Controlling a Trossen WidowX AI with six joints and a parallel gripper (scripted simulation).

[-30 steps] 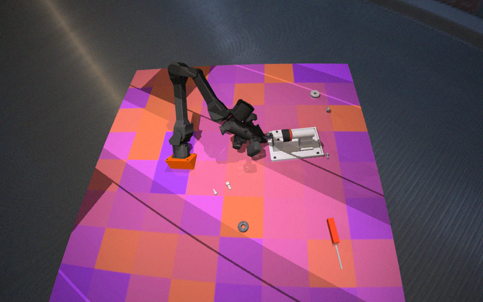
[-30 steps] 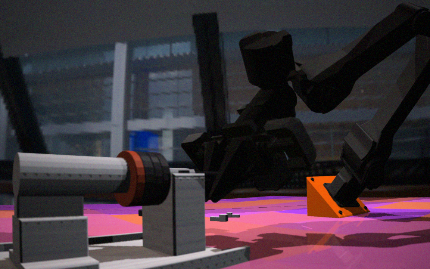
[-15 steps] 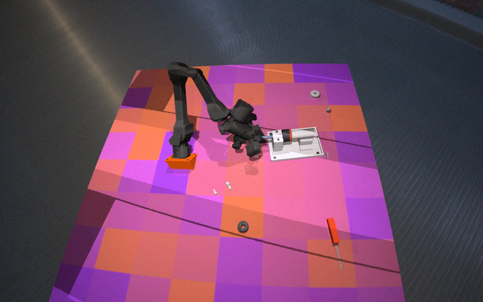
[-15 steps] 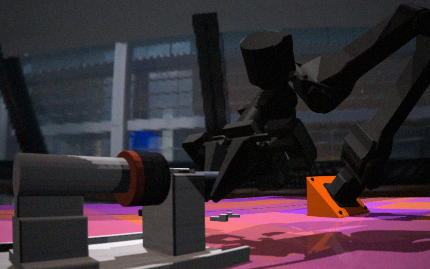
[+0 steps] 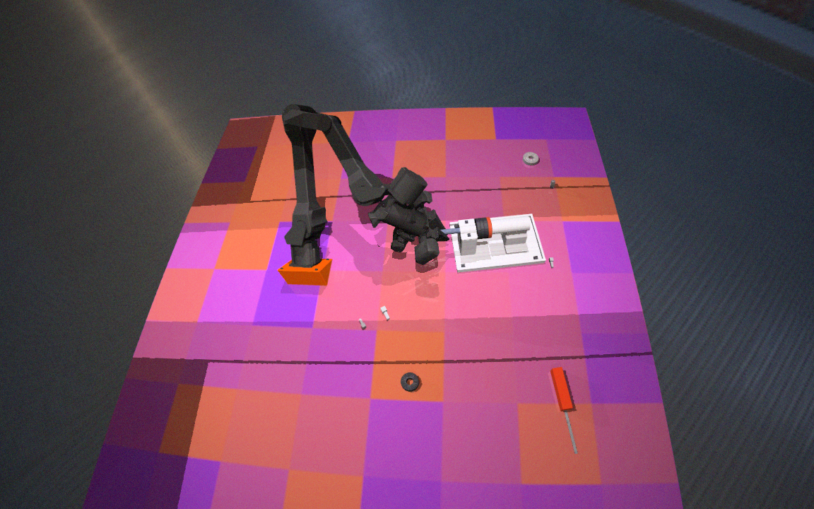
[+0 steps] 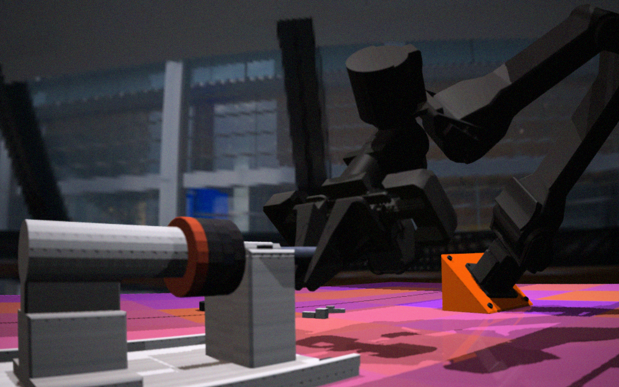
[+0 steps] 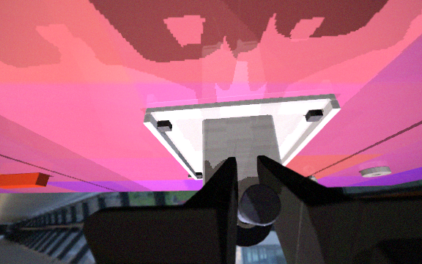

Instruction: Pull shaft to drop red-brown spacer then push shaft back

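Note:
The red-brown spacer [image 5: 490, 227] [image 6: 197, 250] hangs in line against the white cylindrical housing [image 5: 512, 225] [image 6: 100, 250]. Black spacers [image 5: 481, 228] [image 6: 225, 257] fill the space between it and the white upright post [image 5: 468, 240] [image 6: 273, 308] [image 7: 238, 141]. The grey shaft [image 5: 453, 231] [image 6: 304, 251] [image 7: 259, 206] sticks out of the post on the arm's side. My gripper [image 5: 444, 232] [image 6: 304, 284] [image 7: 245, 163] is shut on that end of the shaft, a short way from the post. The shaft's inner part is hidden by the spacers and housing.
The white base tray [image 5: 502, 266] [image 6: 331, 369] [image 7: 240, 104] has raised rims. A red-handled screwdriver [image 5: 562, 389] [image 7: 20, 180], a dark ring [image 5: 402, 382], a pale ring [image 5: 524, 158] [image 7: 375, 174] and several small bolts [image 5: 384, 312] lie on the table.

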